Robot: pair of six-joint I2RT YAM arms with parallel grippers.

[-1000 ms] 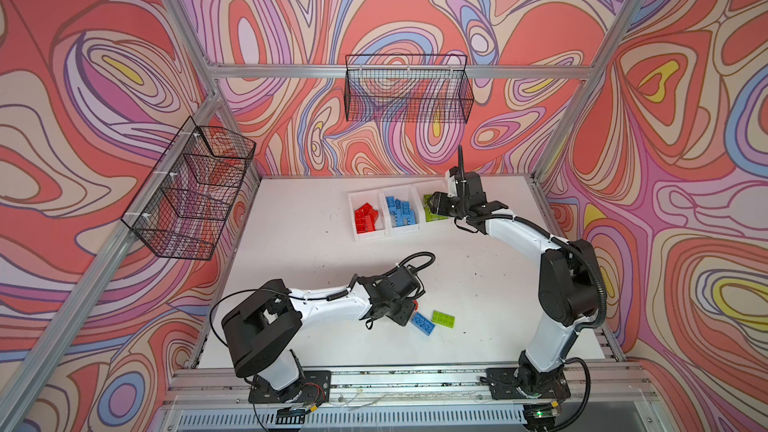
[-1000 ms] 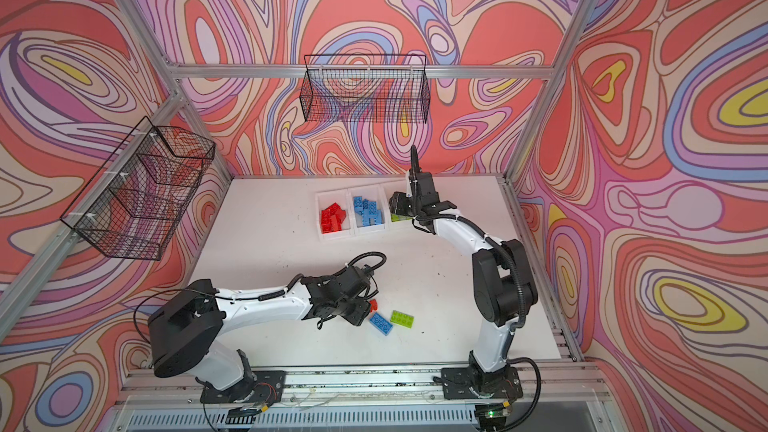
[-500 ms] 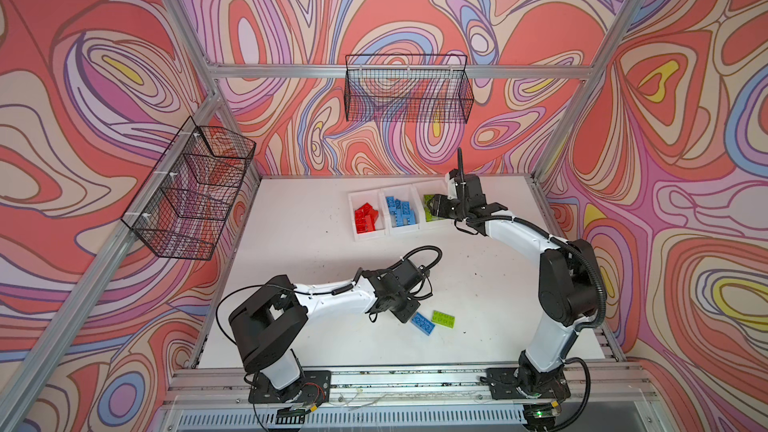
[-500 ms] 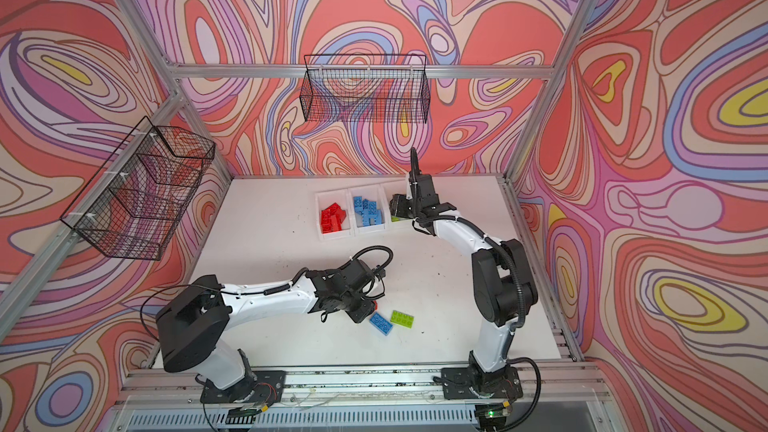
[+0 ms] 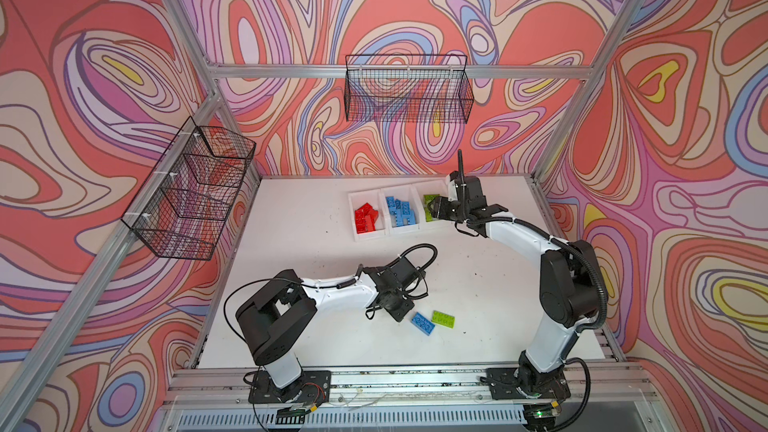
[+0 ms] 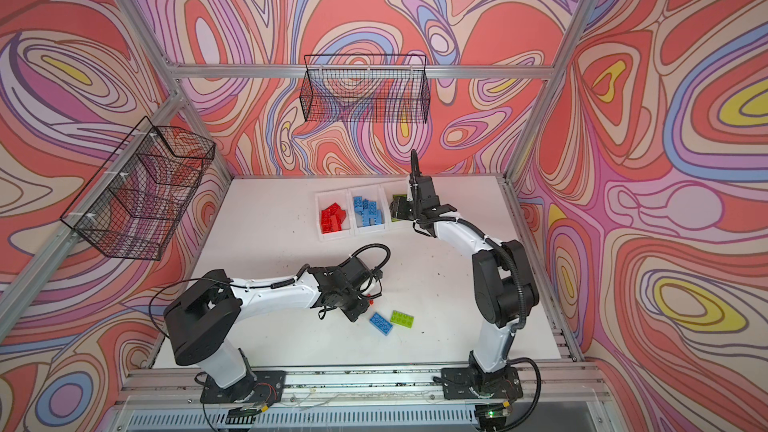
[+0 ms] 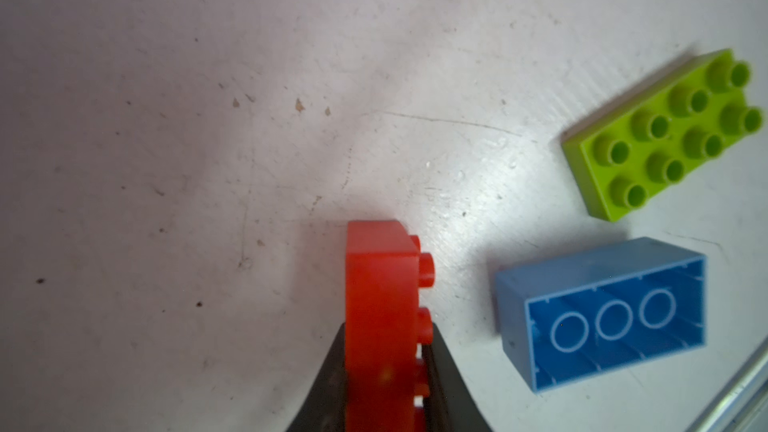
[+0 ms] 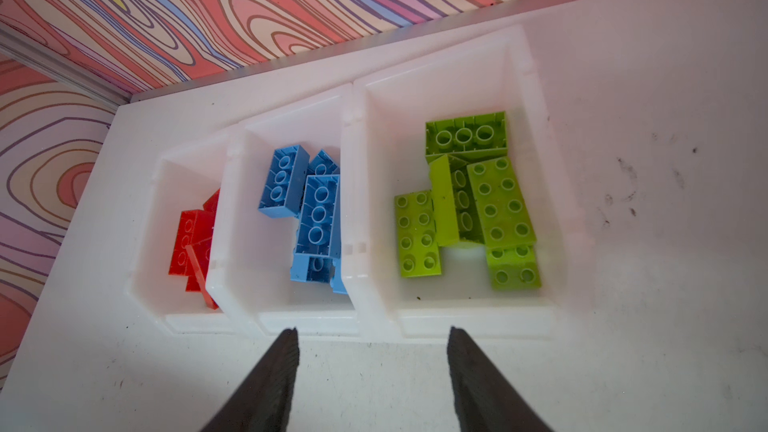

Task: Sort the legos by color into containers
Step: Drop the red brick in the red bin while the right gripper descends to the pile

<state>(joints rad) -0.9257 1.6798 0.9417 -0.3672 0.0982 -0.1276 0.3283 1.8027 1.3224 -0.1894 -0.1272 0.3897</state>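
My left gripper is shut on a red lego held on edge just over the white table, near the front middle in both top views. A blue lego lies upside down beside it, and a lime green lego lies studs up just beyond; both show in a top view. The three joined white containers hold red legos, blue legos and green legos. My right gripper hangs open and empty at the front rim of the containers.
Two black wire baskets hang on the walls, one at the left and one at the back. The aluminium frame rail runs along the table's front edge, close to the loose legos.
My left gripper has closed on the red lego and shifted slightly away from the loose legos. The right arm has not moved.
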